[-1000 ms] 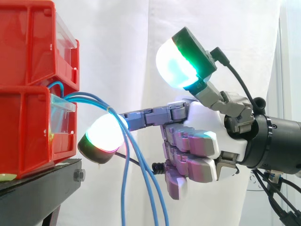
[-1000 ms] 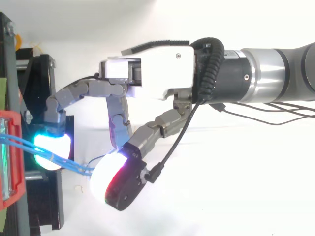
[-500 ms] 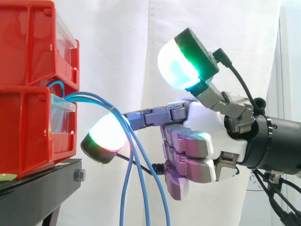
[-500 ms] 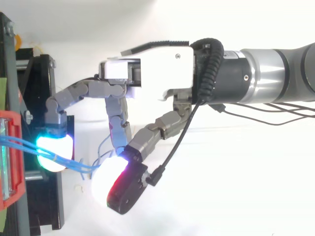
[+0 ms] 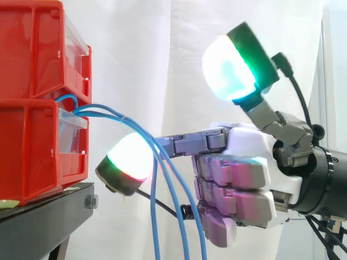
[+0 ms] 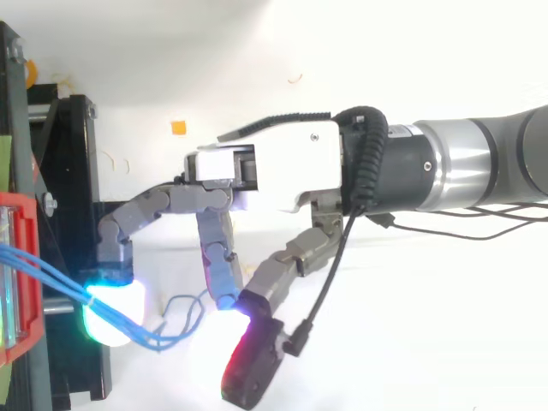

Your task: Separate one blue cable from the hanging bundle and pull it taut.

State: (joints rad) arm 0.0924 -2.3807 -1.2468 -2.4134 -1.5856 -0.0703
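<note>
**Cables draped over one outstretched fingertip, nothing pinched**

I see the hand [image 5: 249,162] spread open. One finger reaches left toward the bins, the thumb stands high and well apart, and the other fingers fold down beneath the palm. No finger closes on anything. The blue cables [image 5: 153,216] come out of the lower red bin [image 5: 32,151] and pass across the outstretched fingertip [image 5: 130,157], touching its glowing pad, then hang down past it. From above I see several strands lying together on that pad [image 6: 111,312], and a slack loop sits beside a second finger. The bins are stacked on a black stand [image 5: 43,216], before a white curtain [image 5: 141,43].
</note>
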